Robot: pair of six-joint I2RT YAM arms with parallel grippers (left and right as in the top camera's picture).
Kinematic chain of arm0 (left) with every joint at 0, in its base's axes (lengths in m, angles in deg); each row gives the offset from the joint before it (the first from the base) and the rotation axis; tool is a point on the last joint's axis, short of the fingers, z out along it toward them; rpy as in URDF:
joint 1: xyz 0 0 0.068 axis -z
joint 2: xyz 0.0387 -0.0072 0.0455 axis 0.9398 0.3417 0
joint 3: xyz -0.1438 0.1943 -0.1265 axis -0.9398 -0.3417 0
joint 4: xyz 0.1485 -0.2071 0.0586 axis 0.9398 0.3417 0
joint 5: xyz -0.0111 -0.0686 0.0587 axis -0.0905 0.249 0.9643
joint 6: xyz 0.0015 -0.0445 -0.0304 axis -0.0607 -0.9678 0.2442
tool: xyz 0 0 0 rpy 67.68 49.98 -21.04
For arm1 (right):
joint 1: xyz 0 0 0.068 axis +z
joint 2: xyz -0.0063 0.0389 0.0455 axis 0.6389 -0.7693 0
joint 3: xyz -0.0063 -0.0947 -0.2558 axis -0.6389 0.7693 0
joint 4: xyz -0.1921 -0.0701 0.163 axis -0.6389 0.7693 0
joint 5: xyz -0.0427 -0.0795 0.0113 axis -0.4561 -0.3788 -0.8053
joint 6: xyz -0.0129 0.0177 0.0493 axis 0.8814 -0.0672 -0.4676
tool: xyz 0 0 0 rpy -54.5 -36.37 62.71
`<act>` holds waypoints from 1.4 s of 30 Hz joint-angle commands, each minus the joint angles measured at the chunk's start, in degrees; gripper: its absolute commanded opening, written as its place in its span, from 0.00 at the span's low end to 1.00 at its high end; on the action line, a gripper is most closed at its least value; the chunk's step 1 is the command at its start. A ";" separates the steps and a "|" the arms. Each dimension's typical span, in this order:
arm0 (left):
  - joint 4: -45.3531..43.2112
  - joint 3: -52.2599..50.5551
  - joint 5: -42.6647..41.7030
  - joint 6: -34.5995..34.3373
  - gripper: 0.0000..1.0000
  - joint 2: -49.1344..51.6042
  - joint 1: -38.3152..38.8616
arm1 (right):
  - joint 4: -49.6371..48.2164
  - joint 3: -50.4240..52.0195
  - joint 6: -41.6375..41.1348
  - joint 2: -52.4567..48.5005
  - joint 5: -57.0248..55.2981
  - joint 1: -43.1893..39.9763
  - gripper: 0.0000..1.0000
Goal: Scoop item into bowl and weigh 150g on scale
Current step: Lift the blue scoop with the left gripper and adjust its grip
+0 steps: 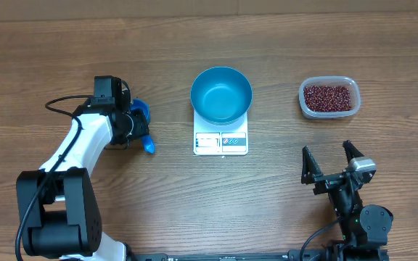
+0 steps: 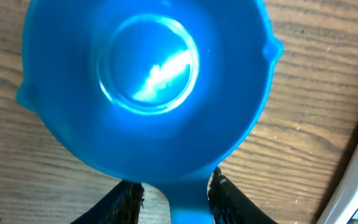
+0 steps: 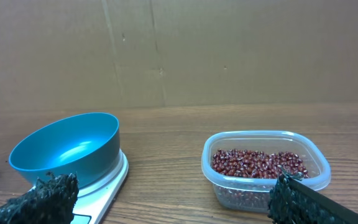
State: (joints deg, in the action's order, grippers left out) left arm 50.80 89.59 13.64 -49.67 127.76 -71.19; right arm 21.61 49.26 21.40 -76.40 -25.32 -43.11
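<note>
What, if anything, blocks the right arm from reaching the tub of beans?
Probably nothing, so likely yes. The clear tub sits straight ahead of the right arm with nothing between them, and its jaws stand open and empty. The bowl and scale are off to its left.

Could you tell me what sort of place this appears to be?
Probably a robotics lab test bench: a wood-grain table with a cardboard backdrop, and a digital scale carrying a blue bowl near a tub of beans.
</note>
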 commanded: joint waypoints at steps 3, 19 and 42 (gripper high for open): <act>2.73 -0.50 2.08 0.09 0.42 0.63 0.55 | -0.24 0.61 0.20 0.57 -0.59 -0.22 1.00; 0.61 -0.50 1.66 -0.52 0.34 0.63 0.57 | -0.24 0.61 0.20 0.57 -0.61 -0.20 1.00; 0.37 -0.50 2.10 1.64 0.77 0.63 0.55 | -0.24 0.61 0.20 0.57 -0.59 -0.22 1.00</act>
State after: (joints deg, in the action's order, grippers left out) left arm 51.21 89.43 15.98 -48.91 127.76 -71.12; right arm 21.65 49.26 21.42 -76.40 -25.32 -43.09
